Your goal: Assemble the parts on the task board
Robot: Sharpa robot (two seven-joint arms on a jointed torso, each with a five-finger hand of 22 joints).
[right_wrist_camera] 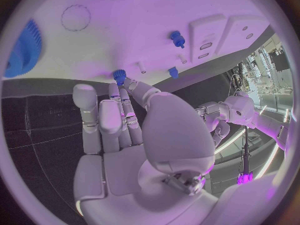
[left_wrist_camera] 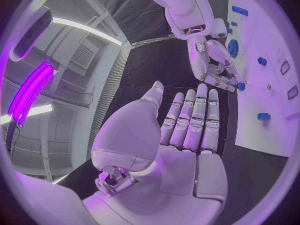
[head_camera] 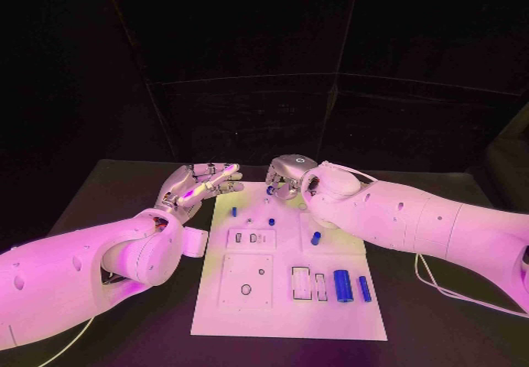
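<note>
The white task board [head_camera: 289, 306] lies in the middle of the black table. My right hand [head_camera: 289, 174] hangs over the board's far edge with its fingers curled down, and its fingertips [right_wrist_camera: 116, 87] are around a small blue peg [right_wrist_camera: 119, 76] still on the board; the same peg [left_wrist_camera: 240, 86] shows at those fingertips in the left wrist view. A blue gear [right_wrist_camera: 25, 47] lies on the board beside that hand. My left hand [head_camera: 199, 187] is raised off the board's far left corner, palm [left_wrist_camera: 187, 135] flat, fingers straight and apart, holding nothing.
Two small blue pegs [head_camera: 232, 212] [head_camera: 271, 222] stand on the far half of the board, with a short blue piece [head_camera: 316, 238] to their right. A thick blue cylinder [head_camera: 342, 285] and a thin one [head_camera: 364, 288] lie near the right edge. A cable [head_camera: 441, 289] trails under my right arm.
</note>
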